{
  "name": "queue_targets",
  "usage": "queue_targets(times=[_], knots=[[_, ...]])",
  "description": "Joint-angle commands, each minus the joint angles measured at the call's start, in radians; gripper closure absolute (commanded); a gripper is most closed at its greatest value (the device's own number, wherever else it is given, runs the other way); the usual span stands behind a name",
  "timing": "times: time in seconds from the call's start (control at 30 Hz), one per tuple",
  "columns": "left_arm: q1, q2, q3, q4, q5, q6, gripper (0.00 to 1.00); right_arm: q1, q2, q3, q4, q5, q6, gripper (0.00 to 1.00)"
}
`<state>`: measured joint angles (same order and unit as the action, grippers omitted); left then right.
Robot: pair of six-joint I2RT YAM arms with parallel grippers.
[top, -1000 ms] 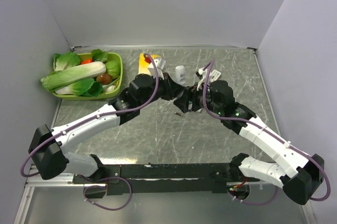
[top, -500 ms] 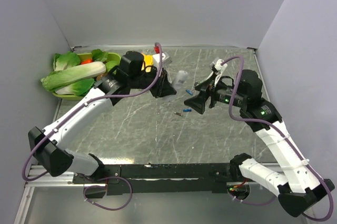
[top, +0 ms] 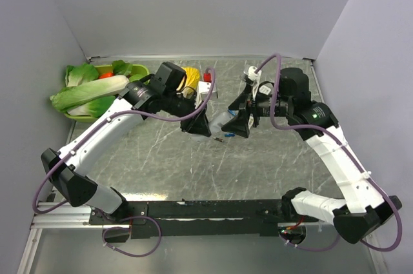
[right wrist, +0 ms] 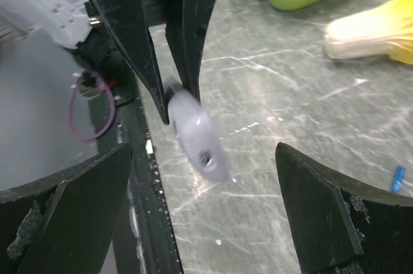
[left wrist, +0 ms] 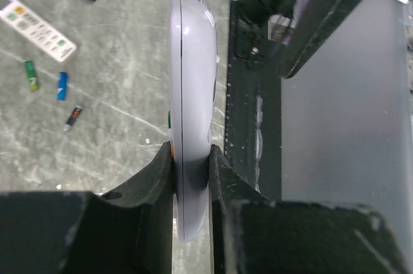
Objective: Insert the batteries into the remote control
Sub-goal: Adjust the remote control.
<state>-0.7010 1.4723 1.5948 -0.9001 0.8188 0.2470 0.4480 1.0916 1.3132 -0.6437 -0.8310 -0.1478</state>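
Lying loose on the grey marbled tabletop (left wrist: 110, 151), the tiny green, blue and reddish cylindrical batteries (left wrist: 62, 86) look light, hard and apt to roll; each is best pinched across its middle. Near them, clear of the surface, the smooth pale-grey plastic remote control (left wrist: 190, 93), rigid and probably slippery, is clamped edge-on at one end by the left gripper (left wrist: 191, 158); the right gripper (right wrist: 203, 155) faces it with jaws spread wide, holding nothing.

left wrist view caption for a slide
Left gripper jaws shut on a grey remote held edge-on, three batteries loose on the table.
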Motion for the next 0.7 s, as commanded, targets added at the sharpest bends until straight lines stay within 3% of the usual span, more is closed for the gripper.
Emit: queue_targets(times=[0.0,0.1,0.2,0.3,0.37,0.43,0.53,0.63,0.67], knots=[[-0.009,-0.018,0.051,-0.033,0.083,0.084,0.99,0.017,0.049,0.069,-0.010,-0.154,-0.041,0.01],[-0.009,-0.014,0.067,-0.046,0.091,0.095,0.99,0.055,0.089,0.092,-0.048,-0.187,-0.071,0.05],[-0.011,0.006,0.097,-0.082,0.111,0.123,0.99,0.070,0.119,0.110,-0.089,-0.214,-0.096,0.19],[-0.009,0.014,0.113,-0.114,0.120,0.149,0.99,0.070,0.126,0.106,-0.100,-0.226,-0.099,0.44],[-0.011,0.011,0.109,-0.106,0.114,0.147,0.99,0.070,0.131,0.103,-0.106,-0.230,-0.107,0.54],[-0.011,0.017,0.116,-0.123,0.120,0.161,0.98,0.070,0.134,0.103,-0.111,-0.230,-0.105,0.74],[-0.009,0.020,0.120,-0.137,0.117,0.172,0.91,0.070,0.134,0.100,-0.103,-0.227,-0.104,1.00],[0.003,-0.003,0.093,-0.103,0.088,0.141,0.72,0.060,0.110,0.069,-0.050,-0.229,-0.070,1.00],[0.014,-0.013,0.079,-0.058,0.089,0.130,0.54,0.055,0.102,0.054,-0.022,-0.232,-0.056,1.00]])
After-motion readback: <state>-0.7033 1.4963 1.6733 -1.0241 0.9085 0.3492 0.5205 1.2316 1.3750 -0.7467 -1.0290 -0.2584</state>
